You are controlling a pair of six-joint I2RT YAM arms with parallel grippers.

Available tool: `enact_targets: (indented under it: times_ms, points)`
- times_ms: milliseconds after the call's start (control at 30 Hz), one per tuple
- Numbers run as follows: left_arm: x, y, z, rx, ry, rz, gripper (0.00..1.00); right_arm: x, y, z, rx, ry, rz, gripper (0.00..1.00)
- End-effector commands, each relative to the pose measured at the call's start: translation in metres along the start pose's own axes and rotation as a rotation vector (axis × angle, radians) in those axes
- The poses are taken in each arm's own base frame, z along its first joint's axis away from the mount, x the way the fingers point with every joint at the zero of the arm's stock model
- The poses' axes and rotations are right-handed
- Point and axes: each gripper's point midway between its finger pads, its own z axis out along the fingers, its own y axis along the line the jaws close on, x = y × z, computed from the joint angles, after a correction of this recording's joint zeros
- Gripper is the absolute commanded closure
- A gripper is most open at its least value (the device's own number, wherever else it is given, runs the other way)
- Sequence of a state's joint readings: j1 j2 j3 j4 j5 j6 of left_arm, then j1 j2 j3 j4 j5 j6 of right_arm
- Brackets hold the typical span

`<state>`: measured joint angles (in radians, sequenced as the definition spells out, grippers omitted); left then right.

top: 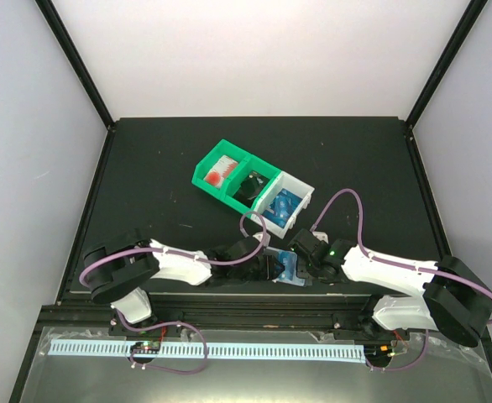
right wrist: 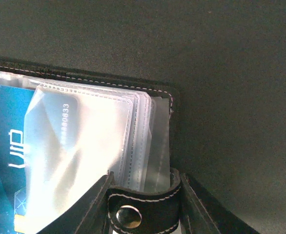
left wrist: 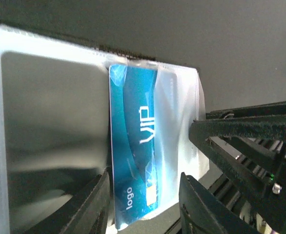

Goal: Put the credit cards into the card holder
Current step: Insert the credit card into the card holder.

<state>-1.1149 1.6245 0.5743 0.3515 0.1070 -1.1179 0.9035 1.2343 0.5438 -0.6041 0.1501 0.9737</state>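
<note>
The black card holder [top: 273,267] lies open near the table's front edge, between my two grippers. Its clear sleeves [left wrist: 45,136] fan out in both wrist views. A blue credit card [left wrist: 133,146] printed "VIP" and "logo" lies partly under a clear sleeve [right wrist: 84,146]. My left gripper [left wrist: 144,178] is closing at the card's near end. My right gripper [right wrist: 145,178] is part open around the holder's black strap clasp [right wrist: 143,209]. In the top view the left gripper [top: 261,252] and the right gripper [top: 303,254] nearly meet over the holder.
A green bin [top: 229,176] and an adjoining white bin [top: 300,189] stand just behind the holder; the white one holds more blue cards [top: 284,206]. The right gripper's body [left wrist: 250,146] sits close on the right in the left wrist view.
</note>
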Motion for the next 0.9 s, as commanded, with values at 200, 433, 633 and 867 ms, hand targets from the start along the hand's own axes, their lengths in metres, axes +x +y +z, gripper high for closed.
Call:
enact_targets:
  times_ms: [200, 433, 633, 867]
  points:
    - [-0.003, 0.012, 0.016, -0.111, 0.009, 0.075, 0.71, 0.011, -0.008, 0.009, 0.023, 0.036, -0.019, 0.62]
    - [-0.001, -0.005, 0.023, -0.009, 0.026, 0.112, 0.83, 0.009, -0.002, 0.007, -0.007, 0.028, -0.013, 0.62]
    - [0.008, -0.032, 0.023, 0.158, 0.070, 0.137, 0.83, 0.005, 0.000, 0.004, -0.017, 0.005, -0.007, 0.62]
    - [0.019, -0.052, 0.020, 0.301, 0.122, 0.148, 0.82, 0.001, -0.004, 0.003, -0.002, -0.021, 0.008, 0.62]
